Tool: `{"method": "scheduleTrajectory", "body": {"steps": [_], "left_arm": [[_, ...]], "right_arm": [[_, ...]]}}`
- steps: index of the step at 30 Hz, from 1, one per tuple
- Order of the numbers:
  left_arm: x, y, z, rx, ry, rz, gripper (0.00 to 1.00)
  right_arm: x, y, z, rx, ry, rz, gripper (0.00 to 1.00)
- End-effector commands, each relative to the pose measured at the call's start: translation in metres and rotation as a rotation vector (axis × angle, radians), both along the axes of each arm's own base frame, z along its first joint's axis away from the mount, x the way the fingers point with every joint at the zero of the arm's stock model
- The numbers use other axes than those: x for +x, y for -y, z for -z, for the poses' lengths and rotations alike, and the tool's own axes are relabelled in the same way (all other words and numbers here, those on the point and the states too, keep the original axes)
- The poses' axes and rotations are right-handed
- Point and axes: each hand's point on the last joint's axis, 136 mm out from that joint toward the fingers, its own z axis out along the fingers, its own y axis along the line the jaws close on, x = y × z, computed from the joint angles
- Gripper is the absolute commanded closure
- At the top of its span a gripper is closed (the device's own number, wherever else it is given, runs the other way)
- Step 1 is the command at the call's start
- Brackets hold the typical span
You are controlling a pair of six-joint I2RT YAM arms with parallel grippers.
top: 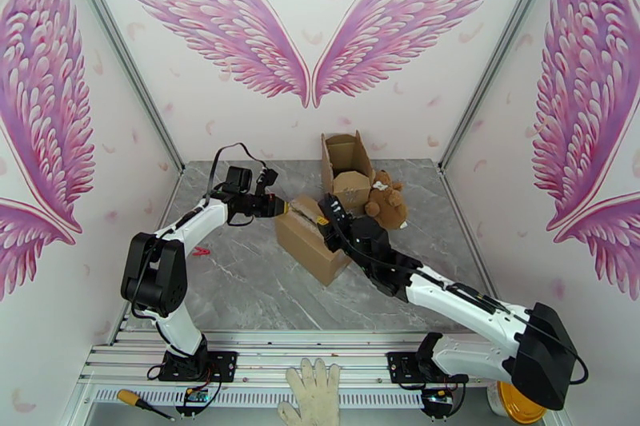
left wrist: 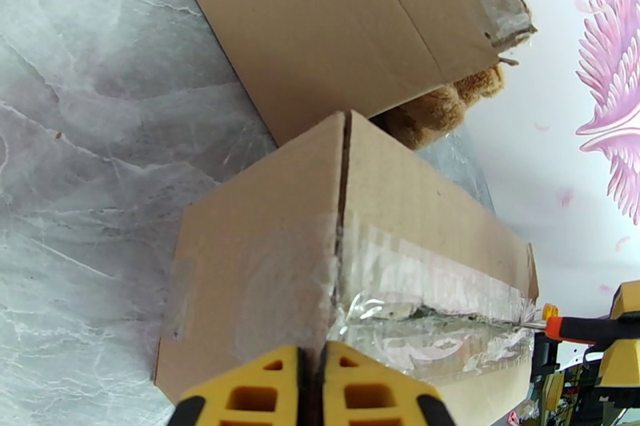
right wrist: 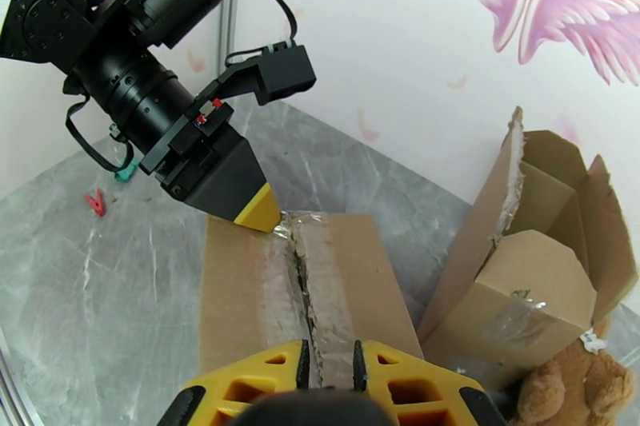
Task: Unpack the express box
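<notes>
Brown taped cardboard box [top: 308, 242]: tape-slitting step. Left fingers [left wrist: 264, 396] closed, bracing its end; right fingers [right wrist: 256, 388] clamp orange-handled tool [left wrist: 588, 329] at seam [left wrist: 448, 314]. Next I'd draw it along, shallow.

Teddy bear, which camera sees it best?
The top external view: there the whole teddy bear sits in plain sight beside the open box. The left wrist view catches a tuft of its fur behind that box; the right wrist view cuts it off at the bottom corner.
</notes>
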Motion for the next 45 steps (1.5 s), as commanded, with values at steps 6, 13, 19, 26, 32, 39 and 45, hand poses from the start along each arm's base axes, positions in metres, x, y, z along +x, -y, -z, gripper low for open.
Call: {"method": "scheduleTrajectory", "body": {"steps": [6,13,19,26,32,39,45], "left_arm": [[-0.004,-0.042,0.072,0.221,-0.183,-0.155,1.0],[-0.004,-0.044,0.072,0.232,-0.183,-0.161,1.0],[-0.004,-0.044,0.072,0.235,-0.184,-0.164,1.0],[-0.003,-0.043,0.066,0.229,-0.171,-0.169,1.0],[-0.003,-0.038,0.048,0.212,-0.134,-0.174,1.0],[-0.016,-0.045,0.027,0.177,-0.113,-0.261,1.0],[-0.035,-0.056,-0.011,0.122,-0.058,-0.372,1.0]], "right_arm": [[-0.01,0.03,0.016,-0.041,-0.04,0.088,1.0],[-0.021,0.044,0.015,-0.014,-0.048,0.108,1.0],[-0.03,0.053,0.023,-0.007,-0.077,0.114,1.0],[-0.038,0.061,0.022,0.006,-0.098,0.123,1.0],[-0.043,0.072,0.001,0.059,-0.049,0.143,1.0],[-0.035,0.089,-0.022,0.148,0.011,0.25,1.0],[-0.013,0.103,-0.02,0.27,-0.035,0.373,1.0]]}}
